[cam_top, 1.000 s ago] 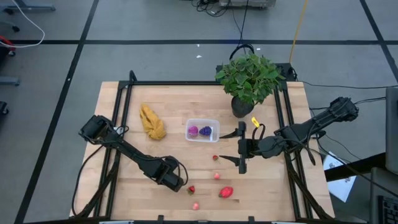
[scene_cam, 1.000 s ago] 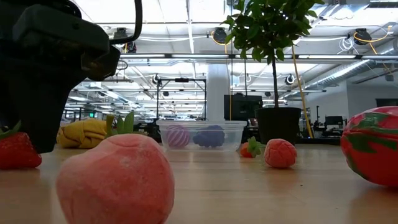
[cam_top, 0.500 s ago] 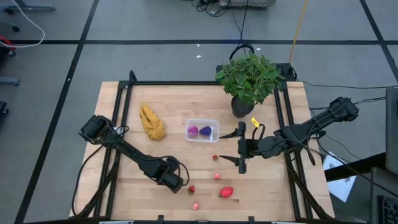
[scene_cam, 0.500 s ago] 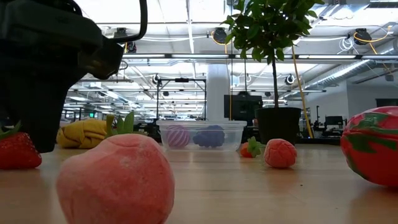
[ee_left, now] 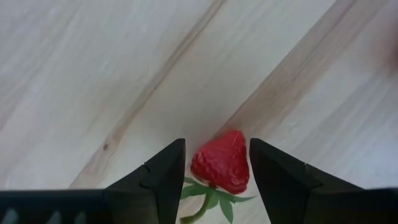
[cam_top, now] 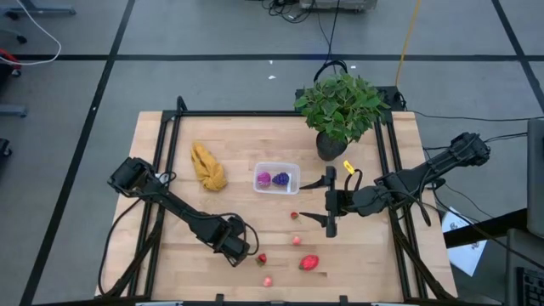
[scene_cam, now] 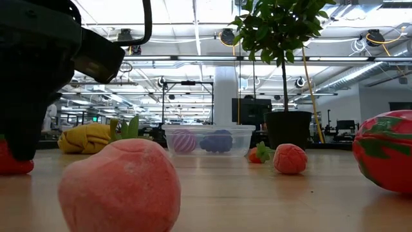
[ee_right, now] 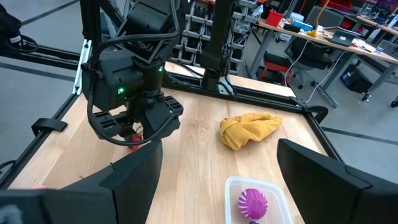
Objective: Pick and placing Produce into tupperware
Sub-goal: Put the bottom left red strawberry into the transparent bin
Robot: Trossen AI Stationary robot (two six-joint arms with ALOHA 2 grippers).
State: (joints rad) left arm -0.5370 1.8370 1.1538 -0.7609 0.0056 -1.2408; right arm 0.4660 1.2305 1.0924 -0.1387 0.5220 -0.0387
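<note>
Table [cam_top: 170,136] has the clear box [cam_top: 277,178] mid-way, two purple-pink pieces already in it, so it sits within both arms' reach. Right gripper [cam_top: 328,201] waits beside the box, fingers wide apart. Left gripper [ee_left: 214,163] is down at the near edge, fingers apart straddling a strawberry [ee_left: 221,163], not yet clamped; looks lined up to close on it.

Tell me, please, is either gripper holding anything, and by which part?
Nothing is held: the left gripper straddles a strawberry with gaps both sides; the right gripper is open, empty.
</note>
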